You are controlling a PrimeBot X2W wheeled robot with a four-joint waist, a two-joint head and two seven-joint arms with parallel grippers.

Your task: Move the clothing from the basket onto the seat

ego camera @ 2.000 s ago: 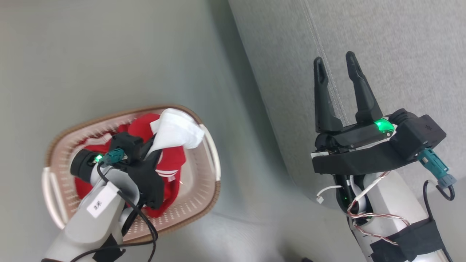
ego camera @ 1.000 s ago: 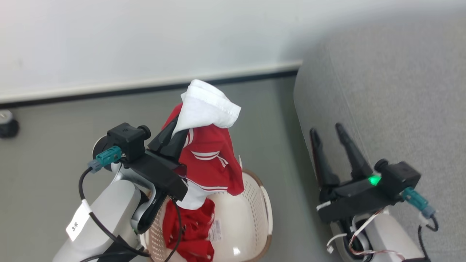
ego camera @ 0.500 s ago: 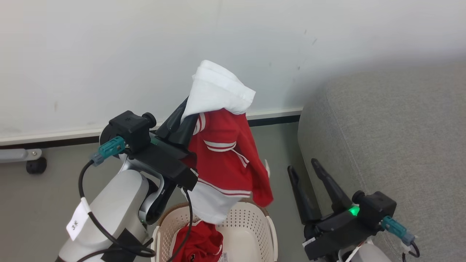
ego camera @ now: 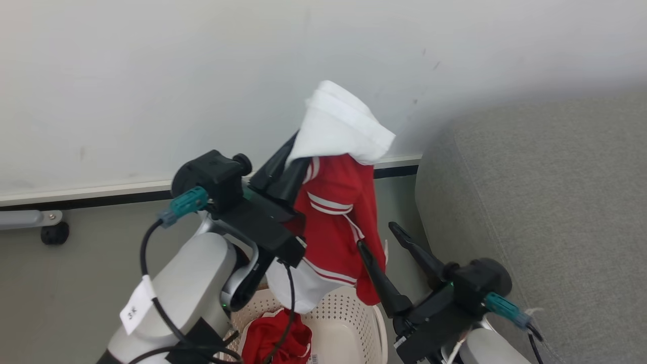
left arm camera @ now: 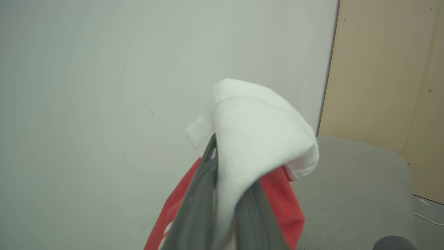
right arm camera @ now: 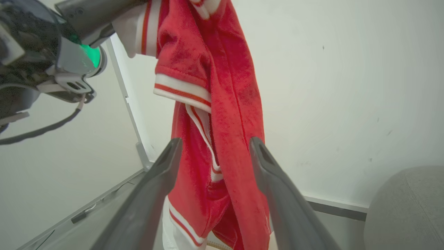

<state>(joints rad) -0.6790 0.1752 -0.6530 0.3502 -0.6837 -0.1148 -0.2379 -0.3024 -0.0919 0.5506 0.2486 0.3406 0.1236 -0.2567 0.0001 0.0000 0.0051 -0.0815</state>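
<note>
My left gripper (ego camera: pixel 292 151) is shut on the striped red-and-white garment (ego camera: pixel 336 222), held high above the basket (ego camera: pixel 349 323); its white panel (left arm camera: pixel 253 139) drapes over the fingertips. The garment hangs down toward the basket's rim. A plain red garment (ego camera: pixel 275 338) lies inside the cream basket at the bottom of the head view. My right gripper (ego camera: pixel 379 236) is open, pointing at the hanging garment, whose lower red part (right arm camera: pixel 215 166) sits between its fingers (right arm camera: pixel 152 194) without a grip. The grey seat (ego camera: pixel 546 212) fills the right side.
A white wall (ego camera: pixel 151 76) with a dark baseboard (ego camera: pixel 91 199) stands behind. A small castor and metal bar (ego camera: pixel 45 227) sit at the far left on the grey floor. A beige panel (left arm camera: pixel 381 69) rises beyond the seat.
The left gripper carried the striped garment up out of the basket and a little rightward. The right gripper swung left toward the hanging cloth. The head camera tilted up.
</note>
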